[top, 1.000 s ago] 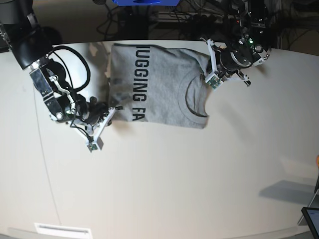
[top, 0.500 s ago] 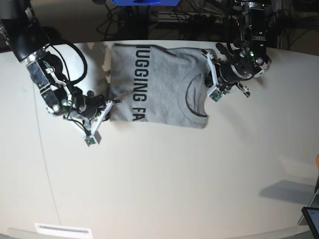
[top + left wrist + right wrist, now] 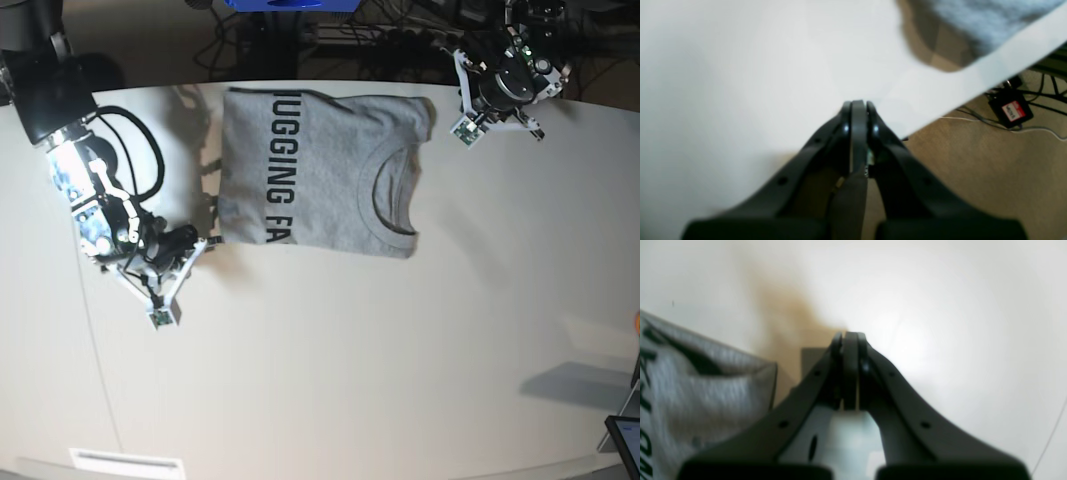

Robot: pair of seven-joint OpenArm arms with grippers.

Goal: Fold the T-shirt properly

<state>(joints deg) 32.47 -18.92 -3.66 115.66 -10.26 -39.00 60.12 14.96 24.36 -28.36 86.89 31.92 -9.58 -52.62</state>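
Grey T-shirt [image 3: 318, 172], folded, lettering up, near worktop [image 3: 400, 350] far edge; both arms now drawn clear since a moment ago (left fingers [image 3: 858, 106], right fingers [image 3: 849, 338] clenched empty), fold seemingly finished.

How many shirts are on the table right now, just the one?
1. The T-shirt lies folded, lettering up, at the table's far edge, between the two arms. Nothing else cloth shows, though a piece beneath it would be hidden.
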